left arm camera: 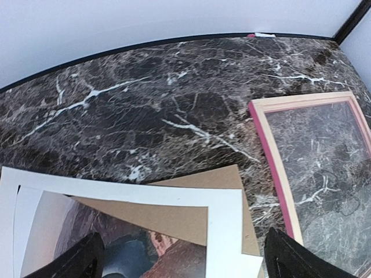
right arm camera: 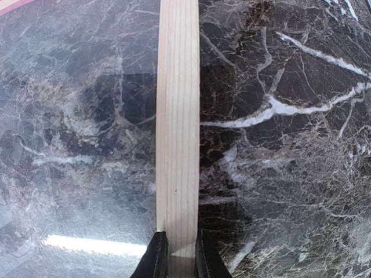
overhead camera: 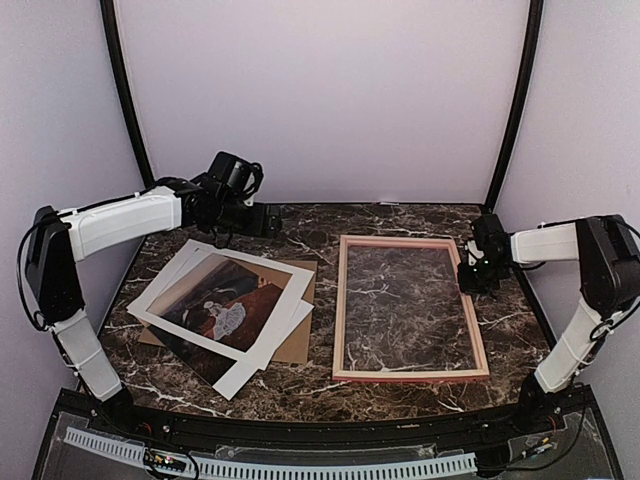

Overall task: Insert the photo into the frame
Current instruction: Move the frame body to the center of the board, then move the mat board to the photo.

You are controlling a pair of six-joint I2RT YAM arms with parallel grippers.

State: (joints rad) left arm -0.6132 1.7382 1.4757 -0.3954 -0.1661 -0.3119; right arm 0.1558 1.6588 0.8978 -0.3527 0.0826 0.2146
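Top external view: the photo (overhead camera: 225, 305) lies left, under a mat (overhead camera: 160, 300), just near of the wide-open, empty left gripper (left arm camera: 182, 260); the right gripper (right arm camera: 177, 255) pinches the right rail of the frame (overhead camera: 340, 310), whose long axis runs near-far.

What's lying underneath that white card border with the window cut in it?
Under the white border, the photo shows through the window, and a brown cardboard board pokes out from beneath on the right. The border hides only part of the photo and most of the board.
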